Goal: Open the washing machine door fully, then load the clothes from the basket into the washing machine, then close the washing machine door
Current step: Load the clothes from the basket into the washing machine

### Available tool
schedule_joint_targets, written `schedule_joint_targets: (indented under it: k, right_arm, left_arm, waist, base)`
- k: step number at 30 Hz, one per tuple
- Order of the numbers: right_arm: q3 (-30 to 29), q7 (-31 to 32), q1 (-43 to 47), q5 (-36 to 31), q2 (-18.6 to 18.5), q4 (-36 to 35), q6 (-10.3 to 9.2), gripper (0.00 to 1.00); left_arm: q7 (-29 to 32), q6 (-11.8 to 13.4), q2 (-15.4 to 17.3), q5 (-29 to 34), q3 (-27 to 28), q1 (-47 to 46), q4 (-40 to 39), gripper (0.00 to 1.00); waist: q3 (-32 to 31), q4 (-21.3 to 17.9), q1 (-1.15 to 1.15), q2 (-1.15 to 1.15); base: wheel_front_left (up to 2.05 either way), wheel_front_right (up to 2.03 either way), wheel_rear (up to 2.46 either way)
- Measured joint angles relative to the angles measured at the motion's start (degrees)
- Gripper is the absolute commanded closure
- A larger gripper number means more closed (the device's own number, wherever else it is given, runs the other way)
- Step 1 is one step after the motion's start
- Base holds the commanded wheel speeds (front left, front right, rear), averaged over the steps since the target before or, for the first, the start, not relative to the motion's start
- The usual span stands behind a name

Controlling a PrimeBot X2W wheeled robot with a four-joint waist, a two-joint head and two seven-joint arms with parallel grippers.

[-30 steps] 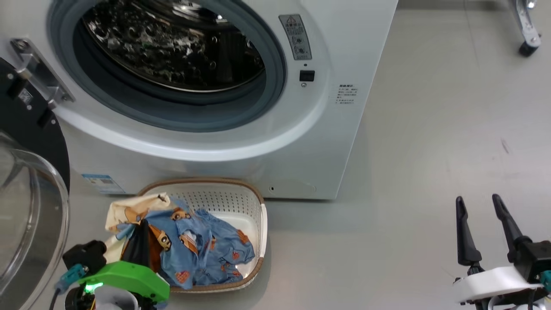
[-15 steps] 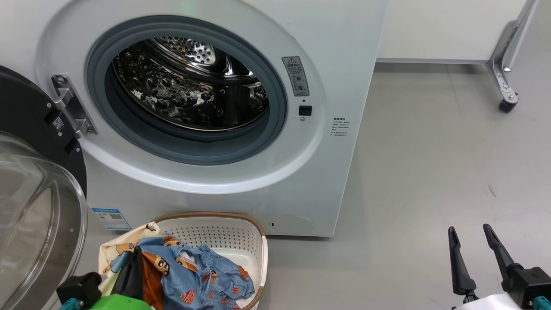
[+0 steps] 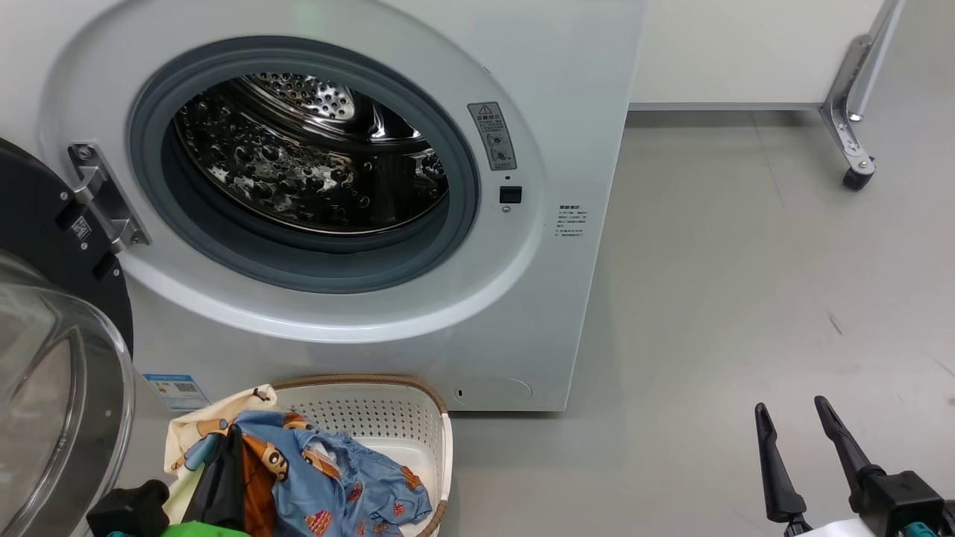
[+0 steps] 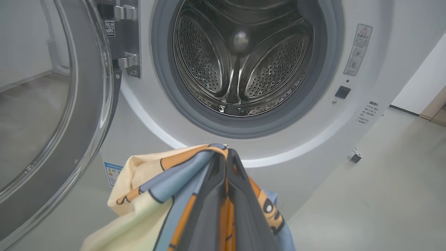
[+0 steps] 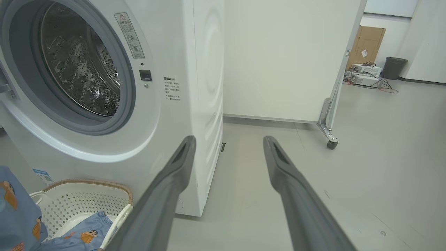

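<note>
Fabric of the clothes (image 4: pixel 156 184) draped over the left gripper (image 4: pixel 226 155), whose jaws were pressed together on a pinched fold. The rest lay in the basket (image 3: pixel 445 425), just in front of the washing machine (image 3: pixel 582 112) and cut off at the head view's near edge. The washing machine door (image 3: pixel 37 201) stood open at the left, partly out of view. The right gripper (image 3: pixel 791 409) hung at the near right, jaws spread above the floor.

Grey floor (image 3: pixel 746 261), white wheeled partition (image 5: pixel 278 59), cardboard box (image 5: pixel 371 42)

Right end effector (image 3: pixel 790 403) with long dark tapered fingers (image 3: pixel 772 470), black knuckle block (image 3: pixel 895 500)
</note>
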Motion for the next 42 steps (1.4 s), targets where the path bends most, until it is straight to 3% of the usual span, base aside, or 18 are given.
schedule_joint_targets:
  k: [12,32,42]
  right_arm:
    - [2.6,0.0,-0.1,0.5,1.2,-0.5,0.0,0.0]
    - [6.3,0.0,-6.2,1.1,2.5,-0.9,0.0,0.0]
    - [7.9,0.0,-8.7,1.5,3.0,-0.8,0.0,0.0]
  left_arm:
    - [0.0,1.1,1.2,2.6,-0.4,-0.5,-3.8,1.0]
    - [3.2,6.5,8.8,3.4,8.9,-21.9,-6.2,1.0]
    - [4.7,7.2,13.2,4.8,11.1,-32.4,-1.3,1.0]
  waist:
    - [1.8,-3.9,0.0,0.0]
    - [12.1,-14.5,0.0,0.0]
    - [18.4,-19.6,0.01,0.0]
  base:
    - [0.0,0.0,0.0]
    - [0.0,0.0,0.0]
    - [0.0,0.0,0.0]
